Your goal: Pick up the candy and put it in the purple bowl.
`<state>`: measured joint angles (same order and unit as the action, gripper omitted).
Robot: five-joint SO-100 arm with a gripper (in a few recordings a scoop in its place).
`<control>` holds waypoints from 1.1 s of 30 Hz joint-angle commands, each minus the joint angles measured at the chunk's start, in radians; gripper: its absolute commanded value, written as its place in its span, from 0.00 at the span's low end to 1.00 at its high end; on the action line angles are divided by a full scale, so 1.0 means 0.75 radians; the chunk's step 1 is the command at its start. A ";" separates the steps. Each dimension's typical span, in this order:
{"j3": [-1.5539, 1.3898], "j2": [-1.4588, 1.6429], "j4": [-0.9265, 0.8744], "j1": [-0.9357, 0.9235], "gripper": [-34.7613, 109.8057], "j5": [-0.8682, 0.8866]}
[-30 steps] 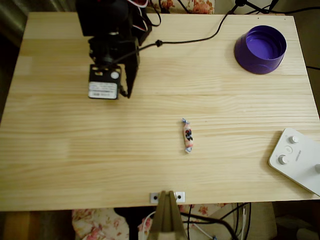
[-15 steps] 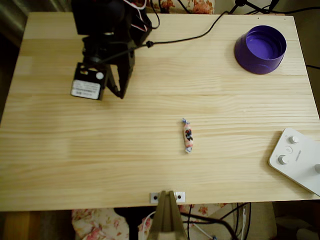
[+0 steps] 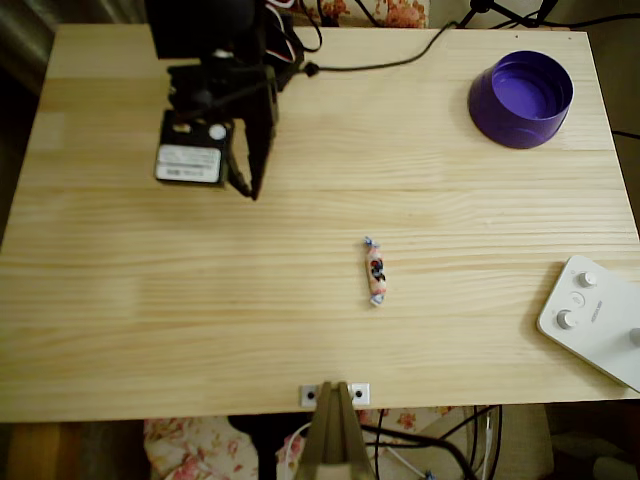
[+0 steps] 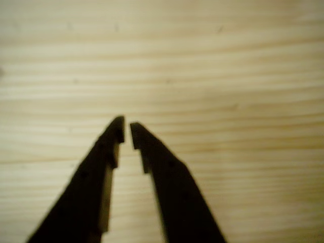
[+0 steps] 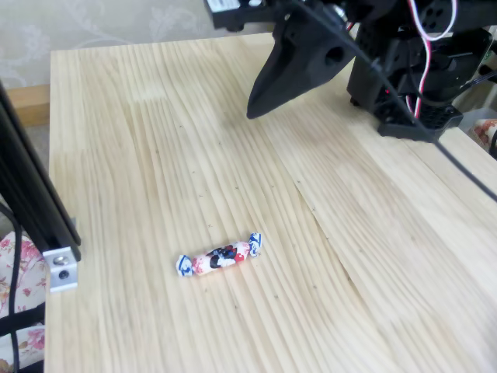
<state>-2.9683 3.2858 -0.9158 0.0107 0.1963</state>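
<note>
Overhead view: gripper (image 3: 250,185) at upper left of frame, above bare tabletop (image 3: 150,300). Wrist view: fingers (image 4: 152,157) nearly pressed together, a thin gap at the tips, nothing between them. Candy (image 3: 376,271) lies flat just right of frame centre, well apart from gripper. Purple bowl (image 3: 521,98) upright at upper right. White device with knobs (image 3: 595,318) at lower right edge.
</note>
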 commanded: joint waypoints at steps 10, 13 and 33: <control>0.583 0.012 -0.305 0.006 0.24 0.135; 0.669 -0.057 -0.354 0.059 0.24 0.205; 1.125 -1.004 -0.149 0.436 0.24 0.552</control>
<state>-2.2826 2.5986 -1.0799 0.3114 0.6059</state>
